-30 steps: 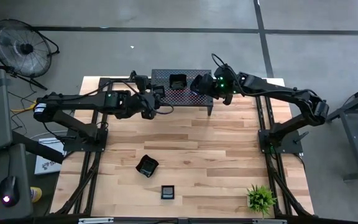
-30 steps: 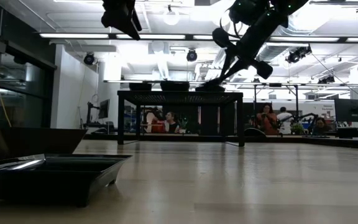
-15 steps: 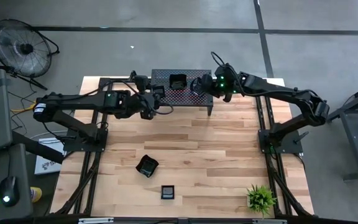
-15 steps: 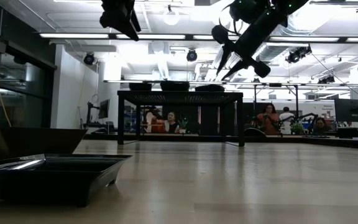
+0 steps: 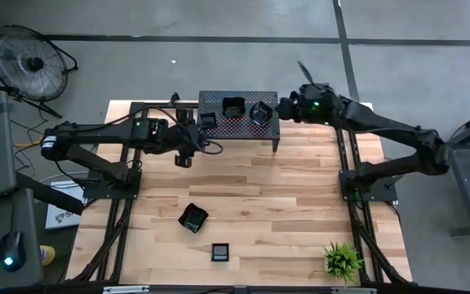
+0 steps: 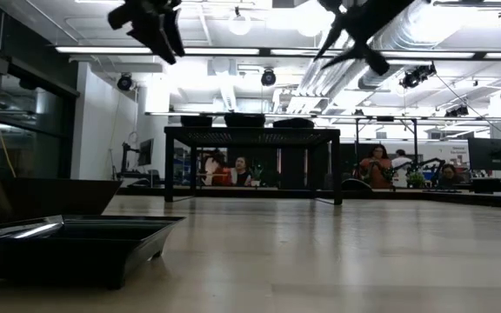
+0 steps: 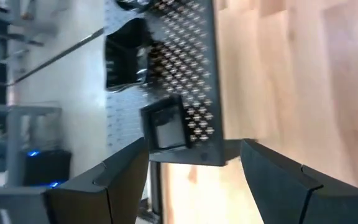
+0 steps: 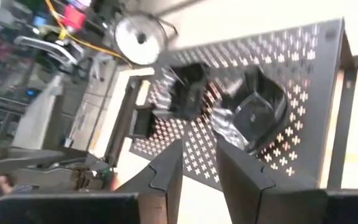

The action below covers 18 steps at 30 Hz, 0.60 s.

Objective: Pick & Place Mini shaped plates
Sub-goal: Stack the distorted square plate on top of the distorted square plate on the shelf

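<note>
Three glossy black mini plates sit on the perforated stand (image 5: 237,124): a square one (image 5: 208,120), a deeper one (image 5: 233,106) and a rounded one (image 5: 259,113). The right wrist view shows the rounded plate (image 8: 260,109) resting flat on the stand's top. Two more plates lie on the table, one (image 5: 192,218) and another (image 5: 220,251) nearer the front; one fills the low view's foreground (image 6: 68,248). My left gripper (image 5: 184,158) hovers open over the table, just in front of the stand's left end. My right gripper (image 5: 282,108) is open and empty, raised beside the stand's right end.
The stand (image 6: 250,135) stands on legs at the table's far edge. A small green plant (image 5: 343,260) sits at the near right corner. Bare wood lies between the stand and the two loose plates. People sit in the room behind the table.
My right gripper has risen from the stand's right part and drawn back toward the table's right, leaving the rounded plate lying on the stand. My left gripper has moved from the stand's left end toward the near edge and has tipped.
</note>
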{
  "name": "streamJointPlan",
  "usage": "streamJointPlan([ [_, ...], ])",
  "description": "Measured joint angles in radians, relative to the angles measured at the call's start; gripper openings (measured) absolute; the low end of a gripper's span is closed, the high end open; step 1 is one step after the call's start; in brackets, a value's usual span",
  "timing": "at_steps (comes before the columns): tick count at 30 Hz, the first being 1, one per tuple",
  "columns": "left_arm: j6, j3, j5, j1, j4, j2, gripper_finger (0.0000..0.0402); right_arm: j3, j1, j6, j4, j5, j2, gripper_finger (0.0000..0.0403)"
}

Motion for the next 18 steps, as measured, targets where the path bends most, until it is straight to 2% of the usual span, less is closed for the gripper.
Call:
streamJointPlan([
  [7,0.003,-0.007,0.141,0.0,-0.06,-0.003,0.0248,0.0,0.097,-0.08,-0.052,0.166,-0.135,0.0092],
  [11,0.027,-0.059,0.277,0.0,-0.07,-0.013,0.0248,0.0,0.162,-0.107,-0.119,0.235,-0.193,0.0091],
  [14,0.016,-0.108,0.403,-0.014,-0.081,-0.033,0.0248,0.0,0.209,-0.122,-0.177,0.257,-0.22,0.0091],
  [18,-0.039,-0.178,0.519,-0.081,-0.1,-0.061,0.0248,0.0,0.268,-0.142,-0.245,0.262,-0.239,0.0091],
])
